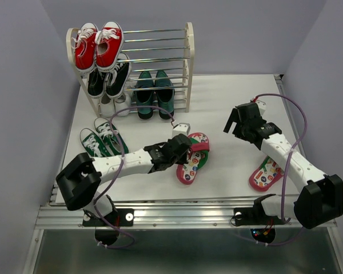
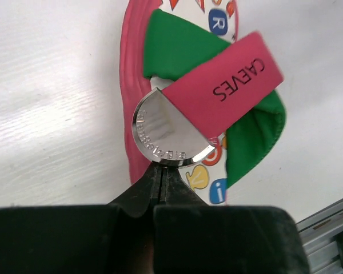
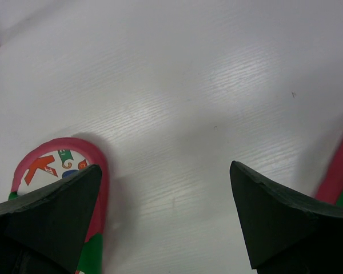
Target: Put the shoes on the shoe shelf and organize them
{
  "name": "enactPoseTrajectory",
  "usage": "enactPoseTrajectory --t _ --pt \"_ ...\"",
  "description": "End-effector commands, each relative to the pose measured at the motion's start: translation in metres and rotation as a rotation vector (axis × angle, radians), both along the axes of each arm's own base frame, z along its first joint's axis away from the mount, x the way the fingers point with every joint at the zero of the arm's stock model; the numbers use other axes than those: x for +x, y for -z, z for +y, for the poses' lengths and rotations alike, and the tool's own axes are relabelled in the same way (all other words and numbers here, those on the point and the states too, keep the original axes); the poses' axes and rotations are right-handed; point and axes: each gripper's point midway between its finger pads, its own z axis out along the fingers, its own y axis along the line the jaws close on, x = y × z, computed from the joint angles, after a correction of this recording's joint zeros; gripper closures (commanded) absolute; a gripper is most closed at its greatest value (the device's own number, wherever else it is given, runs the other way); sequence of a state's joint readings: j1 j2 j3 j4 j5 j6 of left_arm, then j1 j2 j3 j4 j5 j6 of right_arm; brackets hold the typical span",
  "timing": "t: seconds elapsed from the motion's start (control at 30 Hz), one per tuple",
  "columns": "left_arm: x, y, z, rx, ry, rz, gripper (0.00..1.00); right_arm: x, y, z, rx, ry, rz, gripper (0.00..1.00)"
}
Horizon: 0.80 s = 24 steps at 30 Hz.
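Note:
My left gripper (image 1: 182, 149) is shut on the strap of a pink-red flip-flop (image 1: 193, 158) lying mid-table. In the left wrist view the fingers meet at the chrome disc on its pink and green strap (image 2: 217, 85), gripper (image 2: 160, 166). The second flip-flop (image 1: 266, 173) lies beside the right forearm. My right gripper (image 1: 240, 123) is open and empty above bare table (image 3: 164, 166), with one flip-flop's toe (image 3: 57, 162) at its left. The green canvas sneakers (image 1: 103, 141) stand on the table in front of the shoe shelf's left end. The dark green loafers (image 1: 153, 91) sit on a low tier.
Red sneakers (image 1: 97, 45) fill the left of the shelf's top tier, black sneakers (image 1: 108, 80) the tier below. The right half of the upper rods is bare. Grey walls close in on both sides. The table's metal front rail (image 1: 177, 212) runs along the arm bases.

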<state>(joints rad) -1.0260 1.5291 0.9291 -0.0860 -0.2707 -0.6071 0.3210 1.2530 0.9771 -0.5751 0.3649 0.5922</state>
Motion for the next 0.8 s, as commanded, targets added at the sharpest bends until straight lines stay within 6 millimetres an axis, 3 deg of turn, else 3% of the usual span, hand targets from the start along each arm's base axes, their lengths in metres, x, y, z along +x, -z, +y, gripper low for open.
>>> enactPoseTrajectory --t 0.0,0.17,0.4,0.77 --pt "0.022 -0.067 0.001 -0.157 -0.092 -0.186 1.00 0.010 -0.013 0.002 0.001 -0.036 -0.068 0.00" --pt "0.030 -0.099 0.012 -0.185 -0.128 -0.283 1.00 0.011 -0.011 0.000 -0.015 -0.028 -0.063 0.00" --pt "0.039 -0.163 0.033 -0.246 -0.191 -0.424 1.00 0.011 -0.010 -0.002 -0.023 -0.024 -0.064 0.00" --pt "0.068 -0.219 0.056 -0.251 -0.191 -0.598 1.00 0.011 -0.012 -0.002 -0.023 -0.030 -0.072 0.00"
